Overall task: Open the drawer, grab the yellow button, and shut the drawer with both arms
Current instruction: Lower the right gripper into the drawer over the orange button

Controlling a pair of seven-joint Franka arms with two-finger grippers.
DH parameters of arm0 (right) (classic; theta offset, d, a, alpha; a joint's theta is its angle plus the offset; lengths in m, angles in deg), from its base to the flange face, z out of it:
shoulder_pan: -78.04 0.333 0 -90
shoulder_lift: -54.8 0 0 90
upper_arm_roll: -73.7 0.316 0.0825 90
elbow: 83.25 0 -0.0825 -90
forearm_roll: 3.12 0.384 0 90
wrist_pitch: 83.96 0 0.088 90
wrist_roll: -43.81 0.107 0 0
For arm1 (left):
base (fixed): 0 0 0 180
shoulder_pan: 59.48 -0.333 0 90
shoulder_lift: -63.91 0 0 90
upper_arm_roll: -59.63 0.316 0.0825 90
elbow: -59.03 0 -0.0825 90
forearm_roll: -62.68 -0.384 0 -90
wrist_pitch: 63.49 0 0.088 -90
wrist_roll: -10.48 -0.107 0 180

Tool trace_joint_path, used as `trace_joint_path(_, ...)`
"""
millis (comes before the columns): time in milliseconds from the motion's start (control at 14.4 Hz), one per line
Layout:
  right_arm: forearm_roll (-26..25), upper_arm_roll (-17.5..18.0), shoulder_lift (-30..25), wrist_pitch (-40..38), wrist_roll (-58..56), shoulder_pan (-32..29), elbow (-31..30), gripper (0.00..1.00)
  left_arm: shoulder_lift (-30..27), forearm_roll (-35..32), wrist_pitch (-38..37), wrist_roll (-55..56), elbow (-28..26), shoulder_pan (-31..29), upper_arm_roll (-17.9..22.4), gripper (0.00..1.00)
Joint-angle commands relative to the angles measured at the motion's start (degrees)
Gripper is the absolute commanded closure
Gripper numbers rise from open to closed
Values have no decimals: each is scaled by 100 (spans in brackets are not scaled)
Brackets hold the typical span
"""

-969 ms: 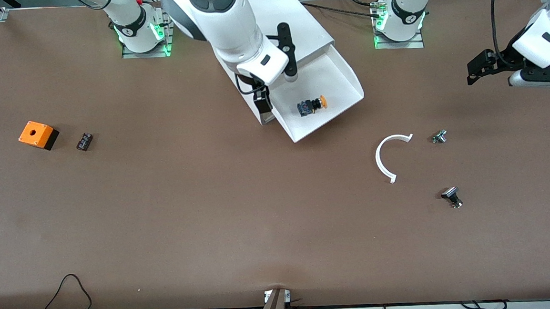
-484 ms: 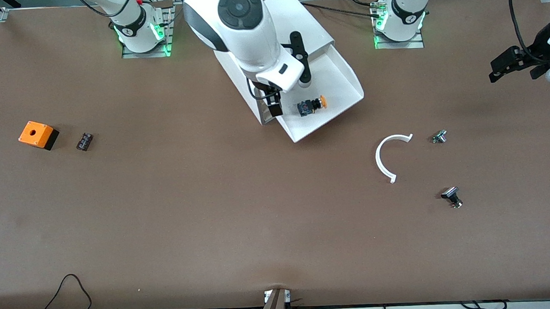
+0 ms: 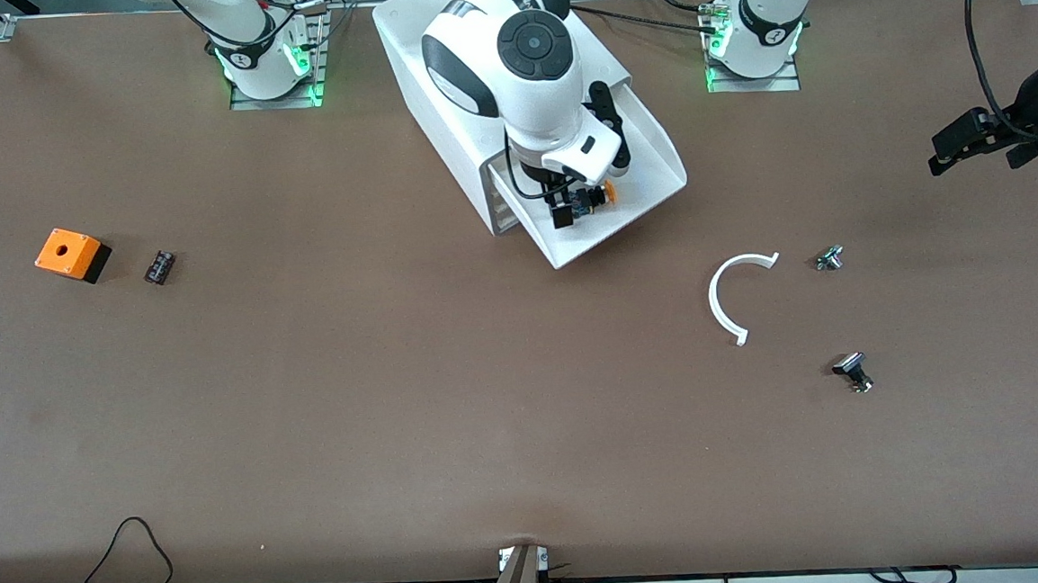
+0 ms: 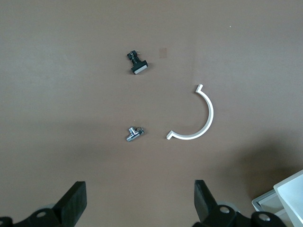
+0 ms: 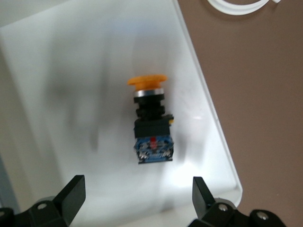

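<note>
The white drawer [image 3: 650, 153] stands pulled out of the top of the white cabinet [image 3: 423, 54]. On its floor [image 5: 71, 94] lies the button [image 5: 150, 127], with an orange cap and a black-and-blue body, on its side. My right gripper [image 3: 571, 209] hangs open just over the button [image 3: 601, 195], partly covering it in the front view. In the right wrist view the right gripper [image 5: 137, 196] has one finger on each side and nothing between them. My left gripper [image 3: 948, 153] waits open in the air over the left arm's end of the table, seen open over bare table as the left gripper [image 4: 139, 201].
A white half ring [image 3: 727, 301] lies nearer the front camera than the drawer, with a small silver part [image 3: 830, 258] and a black-and-silver part [image 3: 853, 372] beside it. An orange cube [image 3: 72, 254] and a small black part [image 3: 159, 267] lie toward the right arm's end.
My right gripper has swung from the drawer's side wall to over the button. The left gripper drew back toward the table's end, then held nearly still.
</note>
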Motion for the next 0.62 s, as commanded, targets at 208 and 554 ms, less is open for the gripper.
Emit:
trace_joint_path(208, -16, -71, 285, 466, -13, 35, 264, 0, 105, -109, -154, 123, 230, 56, -66, 0)
trace_joint_path(554, -16, -71, 286, 396, -13, 88, 255, 0, 105, -118, -163, 96, 230, 21, -31, 0)
